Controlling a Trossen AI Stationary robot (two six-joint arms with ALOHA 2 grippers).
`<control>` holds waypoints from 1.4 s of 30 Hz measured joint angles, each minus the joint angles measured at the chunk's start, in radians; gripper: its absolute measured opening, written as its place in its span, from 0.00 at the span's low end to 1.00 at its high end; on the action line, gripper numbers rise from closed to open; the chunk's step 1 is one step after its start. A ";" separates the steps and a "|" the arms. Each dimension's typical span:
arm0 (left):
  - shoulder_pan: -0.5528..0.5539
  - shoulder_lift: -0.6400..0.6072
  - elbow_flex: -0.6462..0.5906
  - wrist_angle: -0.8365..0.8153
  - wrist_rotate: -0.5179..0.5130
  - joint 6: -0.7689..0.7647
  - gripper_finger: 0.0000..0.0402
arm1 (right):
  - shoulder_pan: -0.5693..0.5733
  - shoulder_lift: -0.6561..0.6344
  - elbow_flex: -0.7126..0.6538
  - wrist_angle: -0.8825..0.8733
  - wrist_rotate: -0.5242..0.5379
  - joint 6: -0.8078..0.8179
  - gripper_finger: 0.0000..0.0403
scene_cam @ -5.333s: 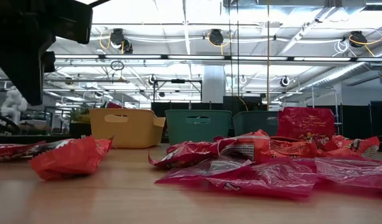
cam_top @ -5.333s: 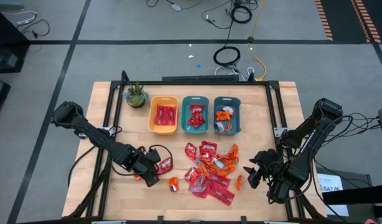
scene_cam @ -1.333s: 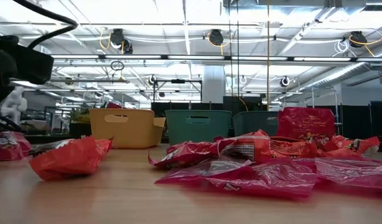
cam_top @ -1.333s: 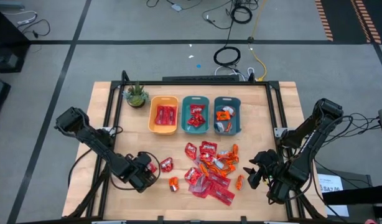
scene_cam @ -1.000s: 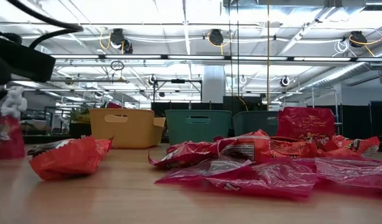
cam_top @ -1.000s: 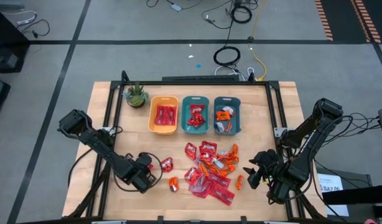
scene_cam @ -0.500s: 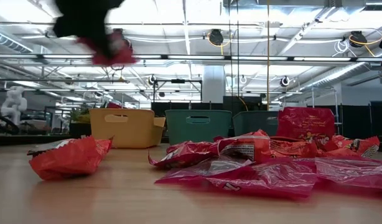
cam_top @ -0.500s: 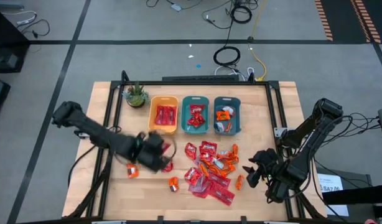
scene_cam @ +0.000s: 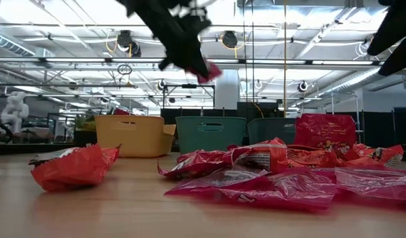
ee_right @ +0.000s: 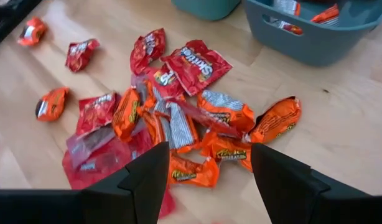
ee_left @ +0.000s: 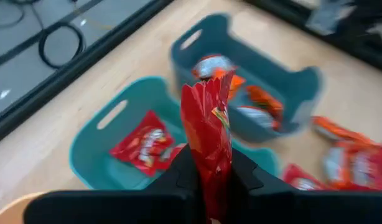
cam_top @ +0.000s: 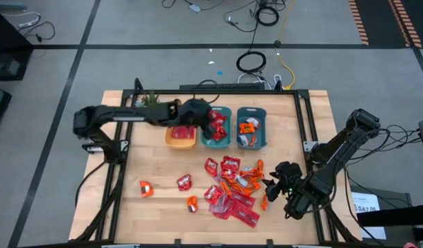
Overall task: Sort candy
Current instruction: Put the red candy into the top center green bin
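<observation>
Two dark arms were recorded. Left arm reached across the frame's upper centre, its left gripper (cam_top: 210, 122) clenched on a crinkled red foil candy packet (ee_left: 208, 134), held upright over the middle teal plastic bin (ee_left: 110, 146). Right gripper (cam_top: 273, 187), fingers parted and holding nothing, hovered lower right beside the glossy pile of red and orange wrapped candy (cam_top: 232, 189).

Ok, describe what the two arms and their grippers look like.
Both arms are dark, nearly black, built of jointed tubular links with bulky rounded joints. The left gripper ends in two flat, angular black fingers; the right gripper has the same broad, wedge-shaped black fingers. Black cables loop beside the right arm at the table edge. No markings are readable on either arm.
</observation>
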 joint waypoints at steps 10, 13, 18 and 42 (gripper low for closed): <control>0.106 0.156 -0.002 0.093 0.071 0.019 0.23 | -0.066 0.000 0.000 0.017 -0.001 0.081 0.54; 0.106 0.169 -0.002 0.095 0.097 0.020 0.25 | -0.079 0.000 0.000 0.029 -0.001 0.081 0.54; 0.108 0.170 -0.001 0.101 0.097 0.043 0.26 | -0.093 0.000 0.000 0.029 -0.001 0.074 0.54; 0.111 0.080 0.000 0.129 0.088 0.053 0.26 | -0.099 0.000 0.000 0.033 0.000 -0.077 0.54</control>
